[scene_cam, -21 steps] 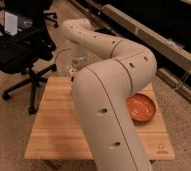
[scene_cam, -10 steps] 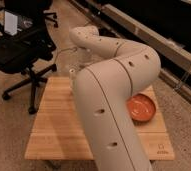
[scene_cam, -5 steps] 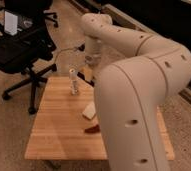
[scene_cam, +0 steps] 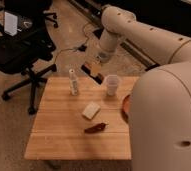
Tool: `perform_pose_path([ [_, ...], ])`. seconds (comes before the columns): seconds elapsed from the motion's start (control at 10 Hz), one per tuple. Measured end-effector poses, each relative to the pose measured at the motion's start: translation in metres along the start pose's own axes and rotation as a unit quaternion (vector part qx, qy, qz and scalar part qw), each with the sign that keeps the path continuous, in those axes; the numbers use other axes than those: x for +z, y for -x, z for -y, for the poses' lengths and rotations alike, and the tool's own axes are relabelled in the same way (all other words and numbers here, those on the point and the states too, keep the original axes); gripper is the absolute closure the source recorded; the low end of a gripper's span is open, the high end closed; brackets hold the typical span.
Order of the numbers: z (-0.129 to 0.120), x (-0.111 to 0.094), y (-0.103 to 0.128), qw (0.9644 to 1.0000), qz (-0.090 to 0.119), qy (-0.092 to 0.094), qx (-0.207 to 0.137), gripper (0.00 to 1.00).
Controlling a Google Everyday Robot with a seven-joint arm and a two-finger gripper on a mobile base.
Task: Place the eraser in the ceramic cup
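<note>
My gripper (scene_cam: 93, 69) hangs above the far edge of the wooden table (scene_cam: 64, 142), between the slim white bottle (scene_cam: 73, 82) and the white ceramic cup (scene_cam: 112, 84). It is shut on a small dark oblong block, the eraser (scene_cam: 97, 76), held in the air to the upper left of the cup. The cup stands upright near the table's far right, and its inside looks empty.
A pale beige block (scene_cam: 91, 110) and a dark red chili pepper (scene_cam: 96, 128) lie mid-table. An orange bowl (scene_cam: 124, 106) is mostly hidden behind my arm (scene_cam: 164, 110) at the right. A black office chair (scene_cam: 19, 50) stands on the floor to the left.
The arm has swung up and to the right, uncovering the table, bottle, cup, block and pepper. The gripper now hangs near the cup.
</note>
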Motion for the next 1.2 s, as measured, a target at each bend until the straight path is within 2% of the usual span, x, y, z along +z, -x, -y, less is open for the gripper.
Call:
perform_pose_path([
  [0.4, 0.007, -0.002, 0.004, 0.9994, -0.019, -0.005, -0.029, 0.98],
  [0.8, 0.009, -0.012, 0.010, 0.9970, -0.040, -0.010, -0.066, 0.98],
  [1.2, 0.005, -0.018, 0.017, 0.9949, -0.046, -0.018, -0.088, 0.98],
])
